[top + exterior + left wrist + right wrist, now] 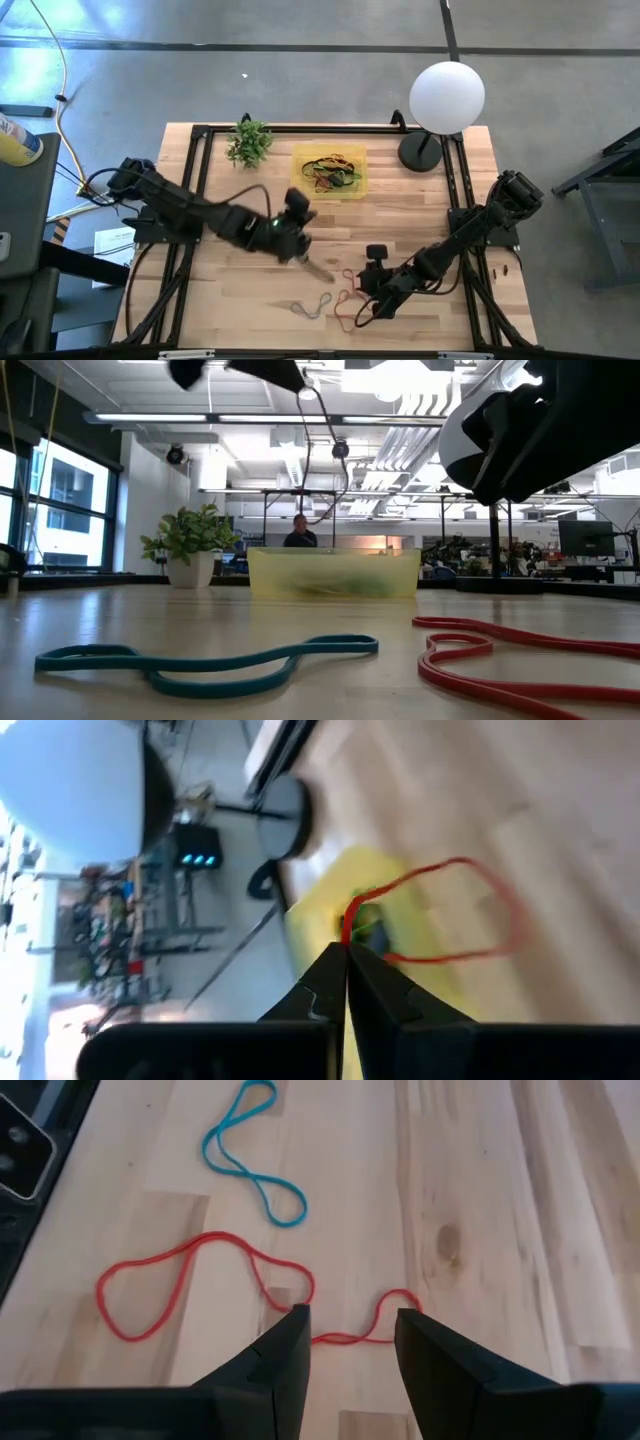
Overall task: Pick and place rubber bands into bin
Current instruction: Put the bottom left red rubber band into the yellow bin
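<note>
The bin [330, 172], a shallow yellow tray with several rubber bands in it, stands at the table's far middle; it also shows as the bin [333, 573] and the bin [335, 905]. My left gripper [303, 207] is raised on the bin's near left side, shut on a red rubber band [470, 910]. My right gripper [350, 1325] is open low over the near right of the table, a finger on either side of a red band [200, 1280] that lies flat. A teal band [250, 1150] lies flat beyond it. My left gripper pinches one short stretch of the red band's loop [348, 925] between the free ends of its two shut fingers. The rest of the loop hangs out past the fingertips, slack and clear of the table, in front of the bin.
A small green plant [249, 142] stands left of the bin. A lamp with a white globe [447, 95] and a black base [420, 150] stands at its right. The teal band [200, 660] and red band [500, 650] lie near the front edge. A person [300, 532] sits far behind.
</note>
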